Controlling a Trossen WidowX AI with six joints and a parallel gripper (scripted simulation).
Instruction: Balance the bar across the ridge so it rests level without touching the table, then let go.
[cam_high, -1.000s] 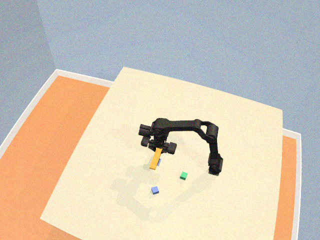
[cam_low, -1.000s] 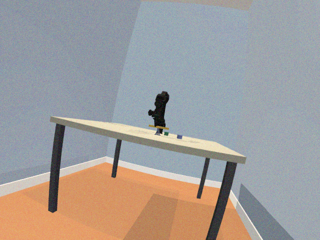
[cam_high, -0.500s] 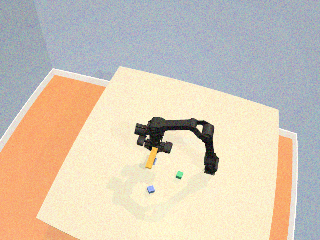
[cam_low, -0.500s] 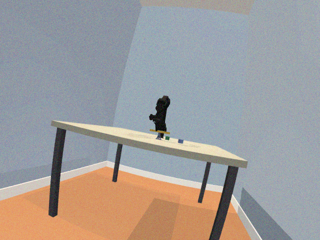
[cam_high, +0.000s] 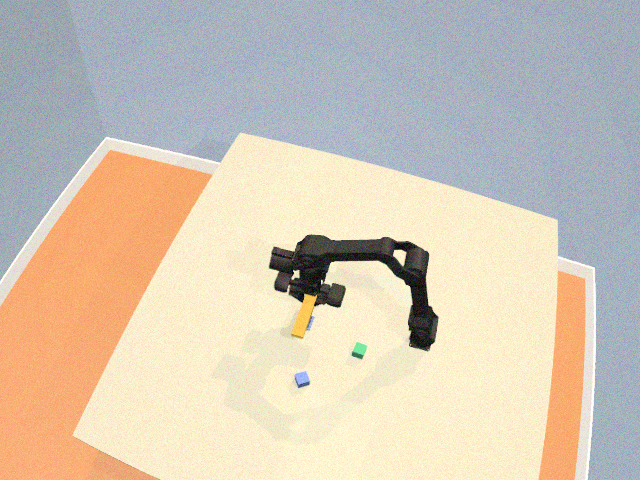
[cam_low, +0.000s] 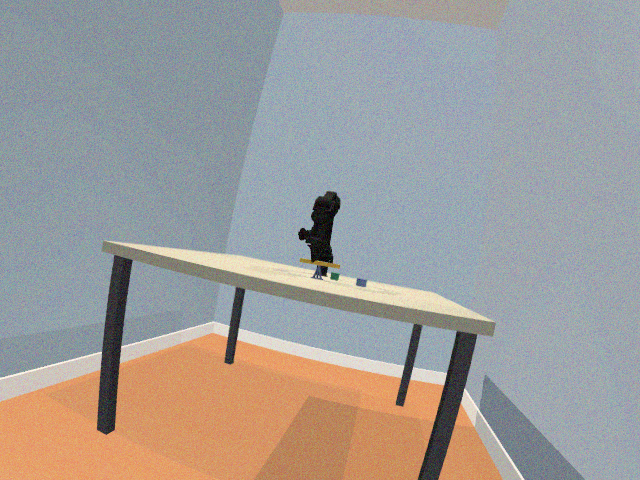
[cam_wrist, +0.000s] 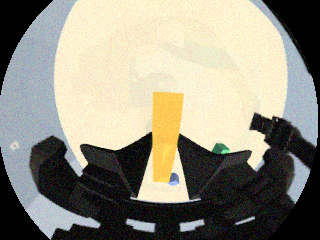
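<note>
The orange bar (cam_high: 303, 317) (cam_low: 330, 265) (cam_wrist: 167, 117) is held off the table. My gripper (cam_high: 309, 298) (cam_wrist: 165, 135) is shut on it, with one finger on each long side. In the exterior view the bar looks roughly parallel to the table top and crosses directly over the blue ridge (cam_high: 310, 323) (cam_low: 317, 273). I cannot tell whether the bar touches the ridge's top. In the top view the bar hides most of the ridge. In the wrist view I cannot make out the ridge with certainty.
A green cube (cam_high: 359, 350) (cam_low: 334, 276) (cam_wrist: 220, 149) lies on the arm-base side of the bar. A blue cube (cam_high: 302, 379) (cam_low: 361, 282) lies beyond the bar's near end in the top view. The arm's base (cam_high: 422, 330) stands to the right there.
</note>
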